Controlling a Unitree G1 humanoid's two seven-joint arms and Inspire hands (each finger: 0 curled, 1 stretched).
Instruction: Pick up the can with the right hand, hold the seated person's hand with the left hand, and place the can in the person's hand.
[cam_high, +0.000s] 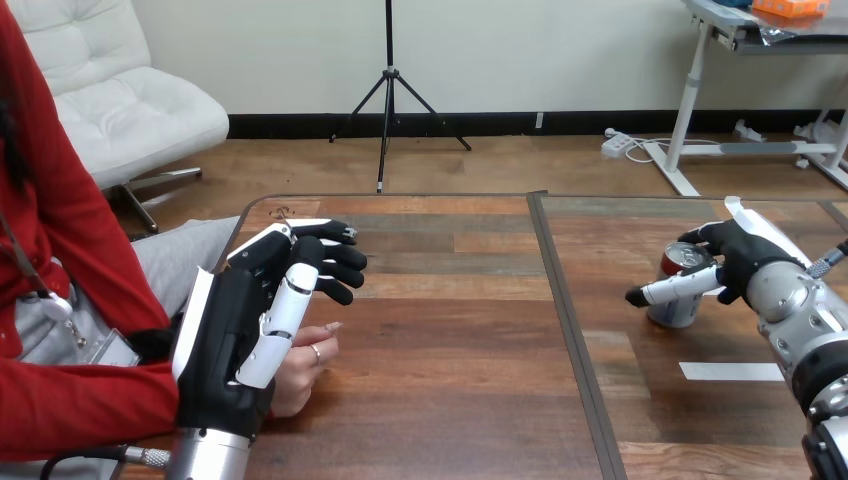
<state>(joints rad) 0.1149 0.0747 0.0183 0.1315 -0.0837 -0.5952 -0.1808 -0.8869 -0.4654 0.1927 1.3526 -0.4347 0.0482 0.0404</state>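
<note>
One wooden table (450, 400): left hand (235, 320), fingers (340, 262) relaxed, covers the person's hand (300, 365); right hand (745, 262) is open around the can (678, 308).

On table (450, 340) at right, can (678, 305) between right hand (745, 262) fingers (700, 237) and thumb, tape strip (730, 371) nearer than thumb; at left, person's hand (305, 368) under left hand (235, 335), short of its fingertips (345, 266).

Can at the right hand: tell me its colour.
The can is silver with a red top; the head view shows it best.
</note>
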